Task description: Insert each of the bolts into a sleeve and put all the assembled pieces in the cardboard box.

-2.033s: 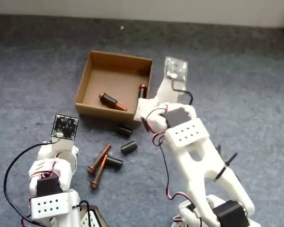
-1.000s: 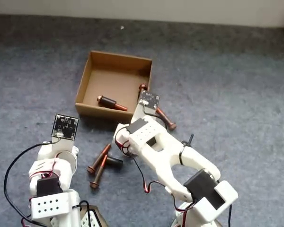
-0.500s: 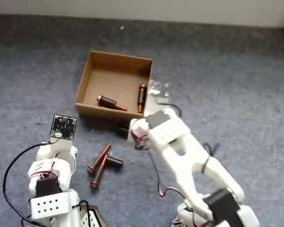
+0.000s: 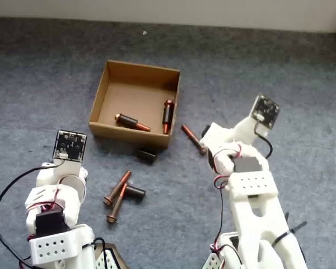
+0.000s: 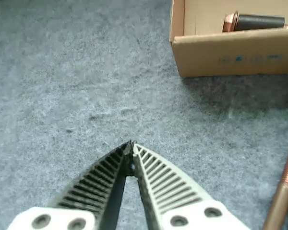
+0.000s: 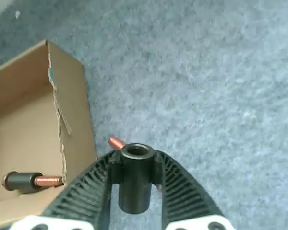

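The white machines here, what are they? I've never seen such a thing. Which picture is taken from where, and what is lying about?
These are two small robot arms side by side. The wide picture looks down from a fixed camera; the other two come from a camera on each arm's wrist, looking along its fingers. The left arm's fingers are shut, empty. The right arm's fingers hold a black sleeve, a short tube. On the grey surface stands a cardboard box holding two bolts already pushed into sleeves: one assembled piece and another piece. Outside lie a lone bolt, a pair of bolts, a loose sleeve by the box and another sleeve beside the pair.
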Tool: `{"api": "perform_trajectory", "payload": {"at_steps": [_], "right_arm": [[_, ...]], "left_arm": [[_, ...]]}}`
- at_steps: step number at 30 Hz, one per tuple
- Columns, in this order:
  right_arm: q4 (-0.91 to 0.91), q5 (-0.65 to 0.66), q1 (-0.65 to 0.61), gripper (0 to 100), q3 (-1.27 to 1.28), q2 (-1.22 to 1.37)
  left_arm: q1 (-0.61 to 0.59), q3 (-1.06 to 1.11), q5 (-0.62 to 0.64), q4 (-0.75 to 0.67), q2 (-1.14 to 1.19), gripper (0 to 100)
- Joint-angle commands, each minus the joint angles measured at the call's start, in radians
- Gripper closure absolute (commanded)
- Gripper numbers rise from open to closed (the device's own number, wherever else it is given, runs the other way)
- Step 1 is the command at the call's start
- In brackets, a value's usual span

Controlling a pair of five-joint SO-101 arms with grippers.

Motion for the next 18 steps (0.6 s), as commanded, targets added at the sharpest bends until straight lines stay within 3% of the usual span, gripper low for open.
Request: {"api": "perform_trajectory", "payload": {"at_steps": [1, 9, 14, 18], "right_arm": [[-0.193, 0.014, 0.041, 99.4, 0.096, -0.125], [-0.234, 0.014, 0.105, 99.4, 0.15, -0.208], [-0.234, 0.008, 0.191, 99.4, 0.145, -0.214], [-0.234, 0.006, 0.245, 99.4, 0.142, -0.214]], "left_arm": [[-0.004, -0.163, -0.009, 0.074, 0.002, 99], [0.199, -0.312, -0.092, 0.296, 0.002, 99], [0.252, -0.344, -0.048, 0.338, 0.004, 82], [0.289, -0.421, -0.038, 0.331, 0.047, 81]]}}
